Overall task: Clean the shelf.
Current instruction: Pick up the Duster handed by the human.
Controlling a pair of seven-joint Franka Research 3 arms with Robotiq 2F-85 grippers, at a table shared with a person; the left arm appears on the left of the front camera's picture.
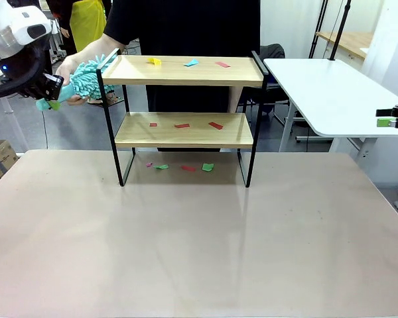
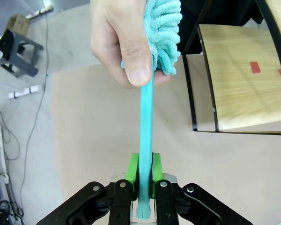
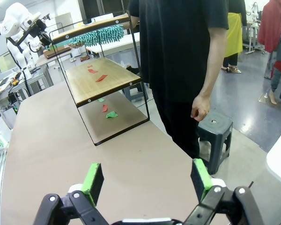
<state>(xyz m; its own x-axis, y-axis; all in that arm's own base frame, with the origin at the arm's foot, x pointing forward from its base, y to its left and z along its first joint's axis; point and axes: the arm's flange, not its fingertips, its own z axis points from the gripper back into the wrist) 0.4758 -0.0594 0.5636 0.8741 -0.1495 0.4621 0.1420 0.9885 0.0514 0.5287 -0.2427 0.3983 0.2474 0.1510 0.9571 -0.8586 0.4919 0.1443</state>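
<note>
A beige tabletop (image 1: 186, 252) is seen in a grey-floored workshop; the shelf (image 1: 186, 74) stands near its far edge, before a person (image 1: 186, 26) in black. Coloured paper scraps (image 1: 191, 63) are scattered on both shelf boards and beneath the shelf. Left of the shelf's top board, a teal duster (image 1: 89, 77) is pinched by its handle between the left jaws and gripped by the person's hand (image 1: 76, 63). Right of the shelf, by a white table (image 1: 331, 93), the right jaws are spread, empty.

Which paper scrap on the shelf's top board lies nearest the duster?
The yellow scrap, leftmost of the three; the blue scrap and the red scrap lie farther right.
</note>
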